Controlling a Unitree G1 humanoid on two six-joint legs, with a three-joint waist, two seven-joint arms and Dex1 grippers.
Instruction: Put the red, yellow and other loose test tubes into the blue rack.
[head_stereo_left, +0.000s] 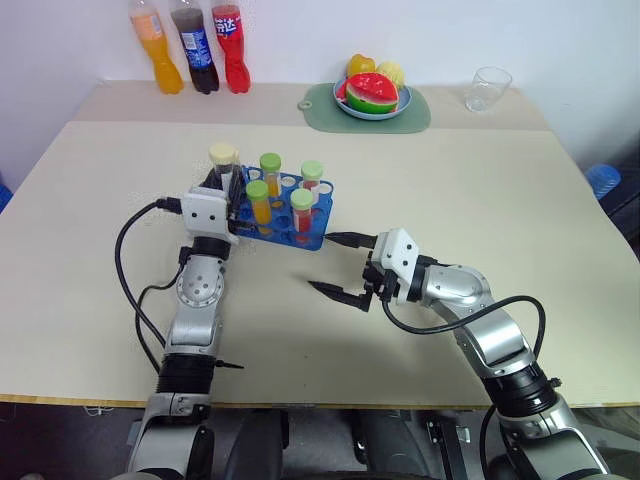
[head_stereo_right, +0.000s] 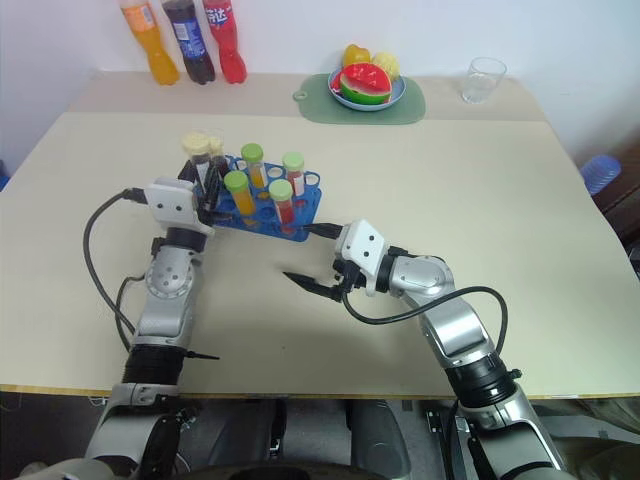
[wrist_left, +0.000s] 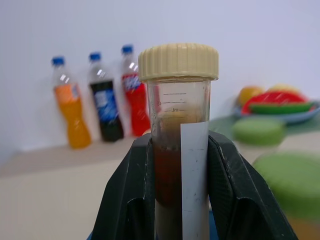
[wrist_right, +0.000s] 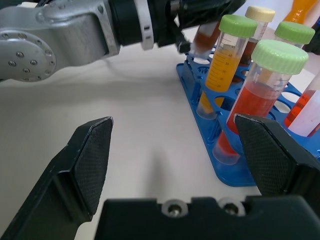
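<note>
Left gripper (head_stereo_left: 228, 188) has its jaws clamped on a cream-capped clear plastic test tube of dark brown liquid (wrist_left: 176, 145), hovering over the bright blue plastic holed rack (head_stereo_left: 312, 236) mid-worktop. Right gripper (head_stereo_left: 342, 268) sits wide open, empty. A tilted tube could miss its hole and tip the rack.

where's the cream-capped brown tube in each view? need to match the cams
Left eye: cream-capped tube upper left of centre, in the left gripper, at the blue rack's left end.
Right eye: same.
Left wrist: centre, clamped between the fingers.
Right wrist: top, right of centre, in the left gripper, left of the green caps.
Shared landmark: the blue rack.
</note>
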